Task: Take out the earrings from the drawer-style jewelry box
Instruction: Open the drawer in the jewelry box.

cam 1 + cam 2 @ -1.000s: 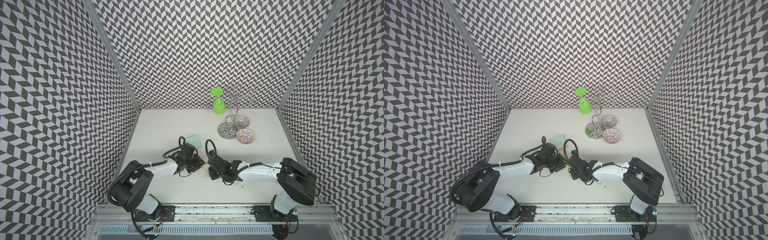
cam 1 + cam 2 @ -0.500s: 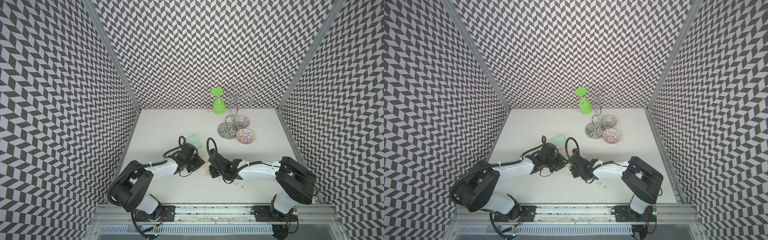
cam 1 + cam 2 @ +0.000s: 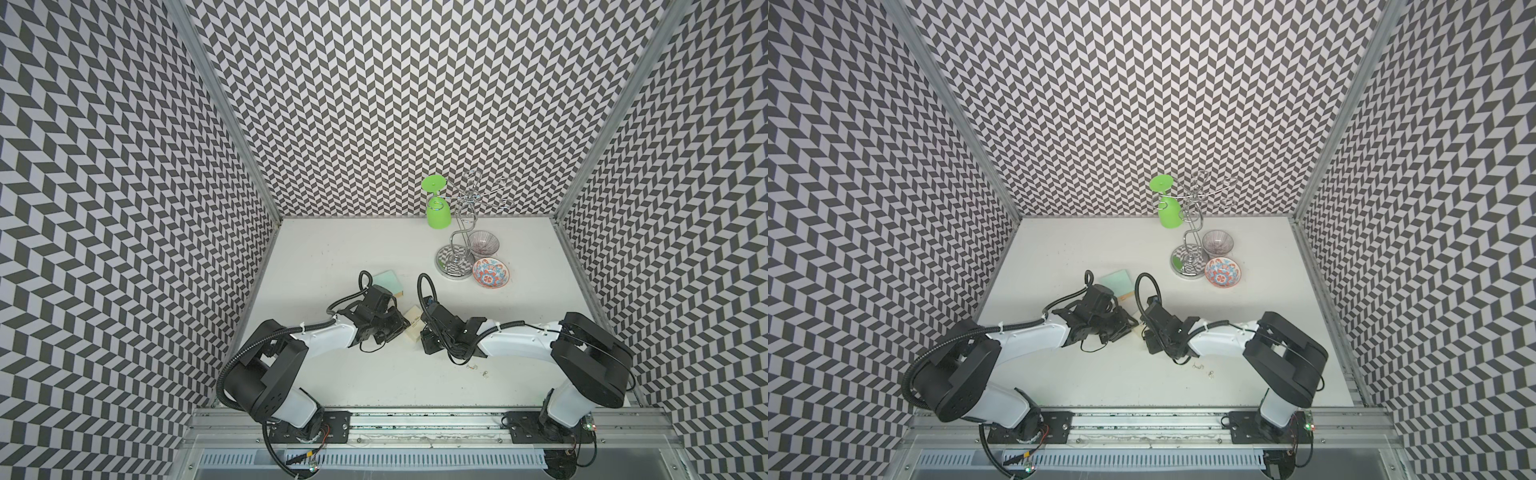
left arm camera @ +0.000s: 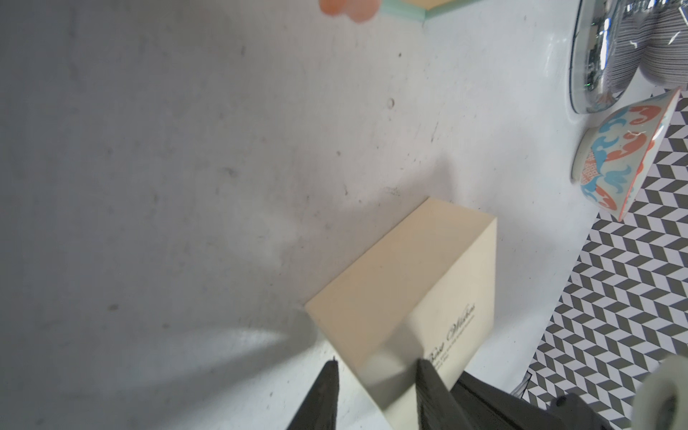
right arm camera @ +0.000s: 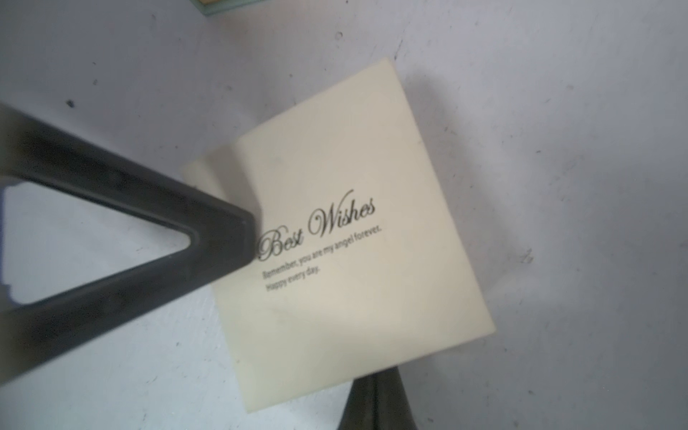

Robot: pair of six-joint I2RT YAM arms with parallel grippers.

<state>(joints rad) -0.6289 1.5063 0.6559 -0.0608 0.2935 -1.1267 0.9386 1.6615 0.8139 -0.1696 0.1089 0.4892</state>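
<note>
The cream jewelry box (image 5: pixel 353 231) lies on the table (image 3: pixel 374 232) between both arms, its drawer shut or hidden, so its contents cannot be told. The left gripper (image 4: pixel 376 363) is part open at the box's left end, one finger on the lettered top. The right gripper (image 5: pixel 374 387) is clenched tight at the opposite edge, and whether it pinches a pull tab is not visible. Two or three tiny silvery earrings (image 3: pixel 471 366) lie loose on the table, near and right of the box, beside the right arm. They look feather-light, thin and slippery, easily bent or flicked away, so a fingertip pinch on the drop seems safest. The card box is light and crushable, best held by its sides. Far right, the patterned bowl (image 3: pixel 490 272) and grey bowl (image 3: pixel 482 243) look empty
</note>
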